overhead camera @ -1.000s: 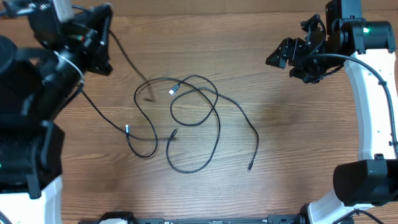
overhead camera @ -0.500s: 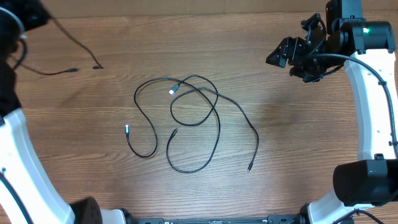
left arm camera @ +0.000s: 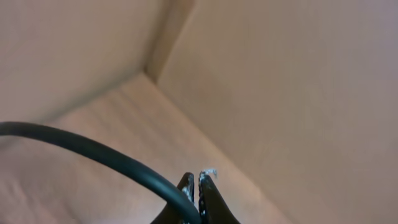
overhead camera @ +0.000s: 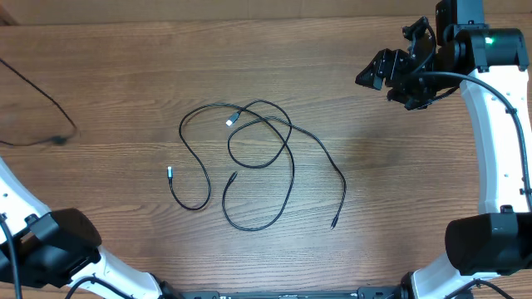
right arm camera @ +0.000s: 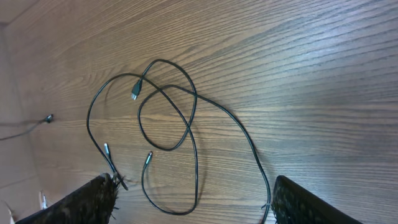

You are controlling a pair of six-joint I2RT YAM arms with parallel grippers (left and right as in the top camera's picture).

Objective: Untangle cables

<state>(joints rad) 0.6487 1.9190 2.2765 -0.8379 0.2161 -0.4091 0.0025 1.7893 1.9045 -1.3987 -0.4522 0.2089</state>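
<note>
Two thin black cables (overhead camera: 293, 174) lie loosely crossed at the table's middle, with a silver plug (overhead camera: 231, 121) inside the loops; they also show in the right wrist view (right arm camera: 196, 155). A third cable (overhead camera: 73, 126) hangs from my left gripper at the far left and runs off the left edge; its end shows in the right wrist view (right arm camera: 48, 117). My left gripper (left arm camera: 198, 177) is out of the overhead view, lifted off the table, jaws shut with a black cord running into them. My right gripper (overhead camera: 389, 83) hangs open and empty above the back right, well away from the cables (right arm camera: 193, 186).
The wooden table (overhead camera: 399, 191) carries only the cables. The left wrist view shows plain beige walls and a corner (left arm camera: 155, 62). White arm links stand at the right edge (overhead camera: 499, 149) and the lower left (overhead camera: 25, 208).
My left gripper has pulled one cable out of the tangle and dragged it left, leaving the overhead view. The other cables and the right arm have not moved.
</note>
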